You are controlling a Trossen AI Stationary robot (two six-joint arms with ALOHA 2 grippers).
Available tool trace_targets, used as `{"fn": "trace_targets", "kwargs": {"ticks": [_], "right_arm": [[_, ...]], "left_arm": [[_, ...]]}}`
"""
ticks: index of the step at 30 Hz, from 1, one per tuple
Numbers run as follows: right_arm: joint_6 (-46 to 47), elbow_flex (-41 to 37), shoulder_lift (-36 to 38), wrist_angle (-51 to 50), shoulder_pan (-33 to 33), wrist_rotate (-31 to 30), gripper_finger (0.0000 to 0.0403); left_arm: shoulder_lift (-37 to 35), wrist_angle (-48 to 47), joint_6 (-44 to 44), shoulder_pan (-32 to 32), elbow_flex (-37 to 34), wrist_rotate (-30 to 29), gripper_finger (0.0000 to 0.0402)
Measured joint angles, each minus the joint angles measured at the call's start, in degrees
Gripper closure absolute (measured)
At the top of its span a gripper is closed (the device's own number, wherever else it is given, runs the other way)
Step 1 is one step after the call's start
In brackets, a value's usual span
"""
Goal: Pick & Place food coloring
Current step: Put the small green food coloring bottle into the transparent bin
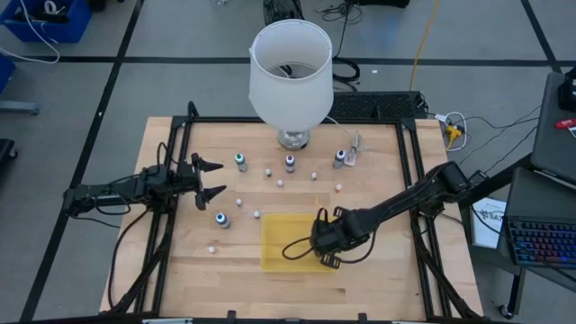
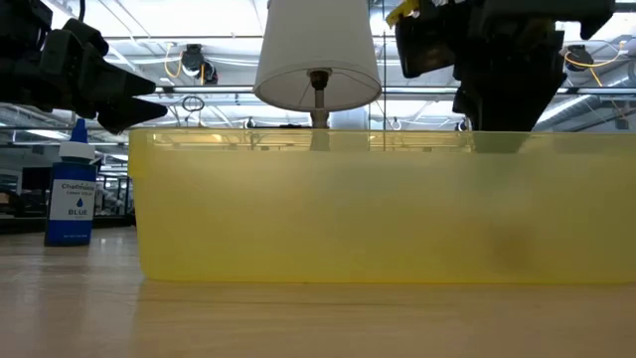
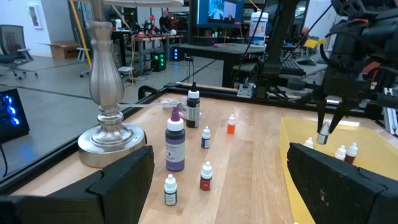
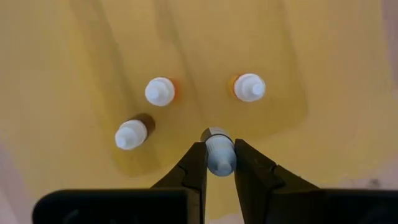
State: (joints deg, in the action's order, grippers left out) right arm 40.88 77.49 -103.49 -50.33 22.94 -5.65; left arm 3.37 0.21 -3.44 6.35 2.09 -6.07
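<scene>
The right gripper (image 4: pixel 219 163), low in the frame, pinches a bottle (image 4: pixel 219 154) over the bin (image 4: pixel 81 50); best to lower it straight beside the three bottles (image 4: pixel 160 91), while the left gripper (image 1: pixel 213 178) waits wide open.

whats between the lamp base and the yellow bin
In the high view, a purple-capped bottle stands just in front of the lamp base, then small loose bottles on bare wood before the yellow bin.

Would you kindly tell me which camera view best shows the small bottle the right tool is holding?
The right wrist view: the small bottle sits clamped in the right tool, above the yellow bin. The left wrist view shows it distantly; high and low views hide it.
</scene>
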Motion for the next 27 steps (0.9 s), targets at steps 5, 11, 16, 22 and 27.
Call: {"fn": "trace_targets", "kwargs": {"ticks": [5, 11, 16, 22, 27], "right_arm": [[-0.7, 0.0, -1.9, 1.4, 0.0, 1.3, 0.0359], [-1.1, 0.0, -2.9, 2.5, 0.0, 1.4, 0.0359], [0.3, 0.0, -3.0, 3.0, 0.0, 1.3, 0.0335], [1.9, 0.0, -3.1, 3.0, 0.0, 1.3, 0.0258], [1.9, 0.0, -3.1, 3.4, -0.1, 1.3, 0.0242]], "left_arm": [[0.0, 0.0, 0.0, 0.0, 0.0, 0.0, 0.0036], [0.0, 0.0, 0.0, 0.0, 0.0, 0.0, 0.0036], [0.0, 0.0, 0.0, 0.0, 0.0, 0.0, 0.0036], [0.0, 0.0, 0.0, 0.0, 0.0, 0.0, 0.0036], [0.0, 0.0, 0.0, 0.0, 0.0, 0.0, 0.0036]]}}
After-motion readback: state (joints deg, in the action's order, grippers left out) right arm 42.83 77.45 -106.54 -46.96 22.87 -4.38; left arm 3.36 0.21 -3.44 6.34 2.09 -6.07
